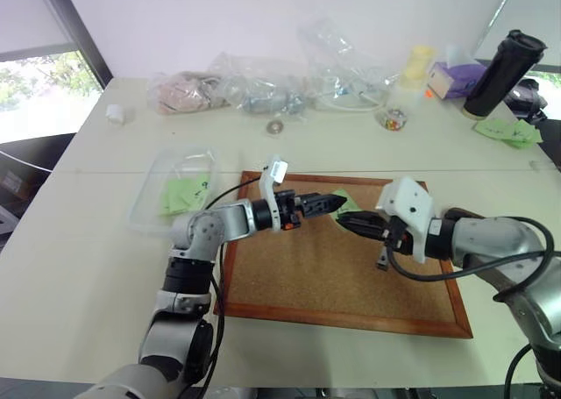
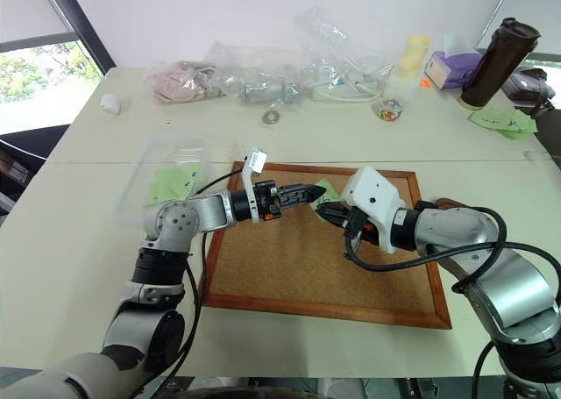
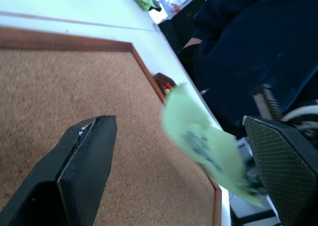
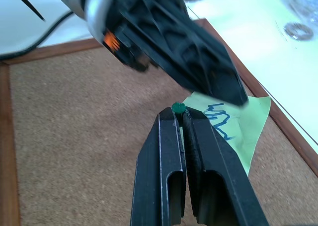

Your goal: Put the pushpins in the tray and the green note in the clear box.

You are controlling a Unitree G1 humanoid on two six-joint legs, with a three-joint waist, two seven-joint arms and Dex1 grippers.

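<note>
My left gripper (image 1: 340, 203) reaches level over the cork board, open. The green note (image 3: 198, 136) hangs between its two wide-apart fingers (image 3: 84, 156), with blue scribbles on it. My right gripper (image 4: 180, 112) meets it tip to tip and is shut on a green-headed pushpin (image 4: 178, 107); the note (image 4: 243, 121) sits just past that pin. The clear box (image 1: 175, 188) lies left of the board with green slips inside. The dark brown tray (image 3: 160, 80) shows past the board's right edge, red and yellow pushpins (image 3: 168, 87) in it.
The wood-framed cork board (image 1: 333, 276) lies under both grippers. Wrinkly plastic bags (image 1: 263, 88) line the table's back. A dark bottle (image 1: 504, 66), pale green sheets (image 1: 508, 131) and a small jar (image 1: 394, 117) stand at the back right. A person in dark clothing (image 3: 248, 52) is beside the table.
</note>
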